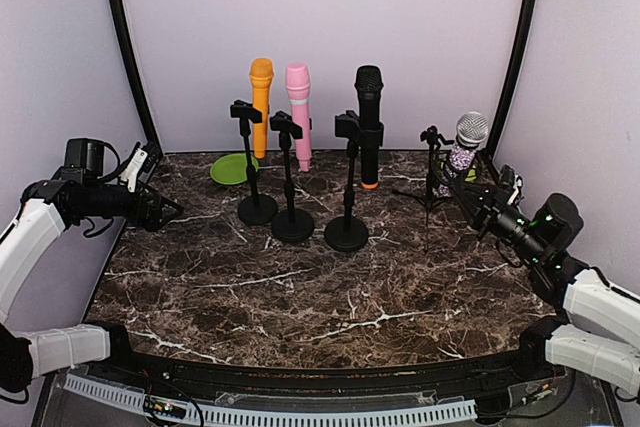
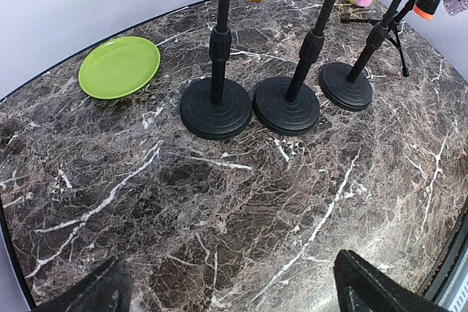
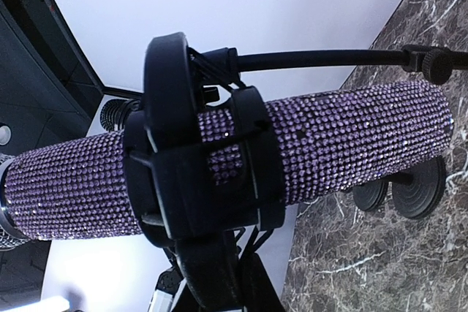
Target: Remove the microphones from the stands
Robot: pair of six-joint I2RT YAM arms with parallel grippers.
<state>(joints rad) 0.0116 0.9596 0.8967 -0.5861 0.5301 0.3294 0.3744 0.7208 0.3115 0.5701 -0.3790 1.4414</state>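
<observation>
A purple rhinestone microphone (image 1: 462,154) with a silver head sits in the black clip (image 3: 197,180) of a small tripod stand (image 1: 432,185) at the back right. In the right wrist view its purple body (image 3: 351,137) fills the frame, lying across it inside the clip. My right gripper (image 1: 472,195) is right at the microphone's lower body. Its fingers are not clearly visible, but they most likely grip something. My left gripper (image 1: 165,212) hovers over the table's left side, open and empty. Its fingertips (image 2: 373,290) show at the bottom corners of the left wrist view.
An orange microphone (image 1: 261,97), a pink one (image 1: 298,112) and a black one (image 1: 369,122) stand clipped on three round-base stands (image 2: 216,107) at the back middle. A green plate (image 1: 233,168) lies behind them on the left. Flat walls close in the marble table (image 1: 300,297).
</observation>
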